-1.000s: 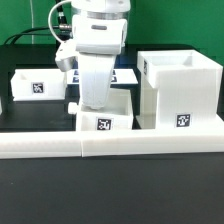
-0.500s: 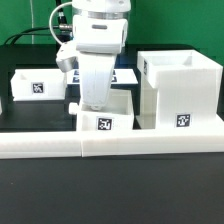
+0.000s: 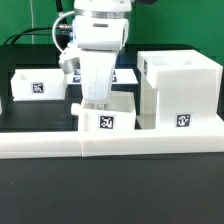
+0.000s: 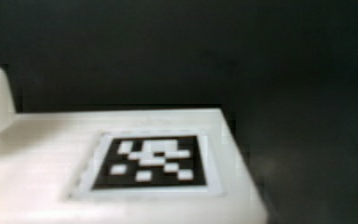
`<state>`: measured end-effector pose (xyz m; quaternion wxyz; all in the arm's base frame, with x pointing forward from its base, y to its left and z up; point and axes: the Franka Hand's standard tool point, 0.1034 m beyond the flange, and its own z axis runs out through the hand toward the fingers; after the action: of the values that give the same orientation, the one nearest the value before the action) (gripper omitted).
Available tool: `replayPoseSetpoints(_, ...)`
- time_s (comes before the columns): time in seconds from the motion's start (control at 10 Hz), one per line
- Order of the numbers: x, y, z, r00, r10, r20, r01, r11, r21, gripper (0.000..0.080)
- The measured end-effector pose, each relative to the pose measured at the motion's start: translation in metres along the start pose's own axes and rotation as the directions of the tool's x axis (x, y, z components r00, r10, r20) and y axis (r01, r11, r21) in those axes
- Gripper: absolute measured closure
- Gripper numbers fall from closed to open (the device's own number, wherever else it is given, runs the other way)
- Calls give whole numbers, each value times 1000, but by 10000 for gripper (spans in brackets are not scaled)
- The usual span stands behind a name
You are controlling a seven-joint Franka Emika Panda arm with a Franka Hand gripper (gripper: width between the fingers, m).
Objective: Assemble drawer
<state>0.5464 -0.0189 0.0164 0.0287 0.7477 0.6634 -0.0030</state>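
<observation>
Nearby: housing (image 3: 180,95) beside centre tray (image 3: 105,122); bar (image 3: 40,145) in front.

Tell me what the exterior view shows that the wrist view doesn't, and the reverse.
Exterior only: the large white cube-like plastic housing, a second small white tray, the long low white bar and the gripper. Wrist only: the pattern of the tag close up, blurred. Shared: apparently the small white tagged tray under the gripper, on the dark table.

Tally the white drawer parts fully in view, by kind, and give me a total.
Large housing: 1
Small trays: 2, the left tray and the middle tray
Total: 3
</observation>
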Motion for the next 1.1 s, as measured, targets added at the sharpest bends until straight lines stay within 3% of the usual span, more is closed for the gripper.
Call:
replayPoseSetpoints(0.1, -2, -1, 0, 1000, 3, 2, -3, 1000, 8, 757)
replayPoseSetpoints(0.3, 4, 0, 1, 1000, 3, -7, -4, 1000, -27, 757)
replayPoseSetpoints(0.6, 3, -1, 2, 1000, 6, -5, -7, 1000, -18, 757)
replayPoseSetpoints(1.1, 10, 3, -3, 1000, -5, 3, 4, 1000, 21, 757)
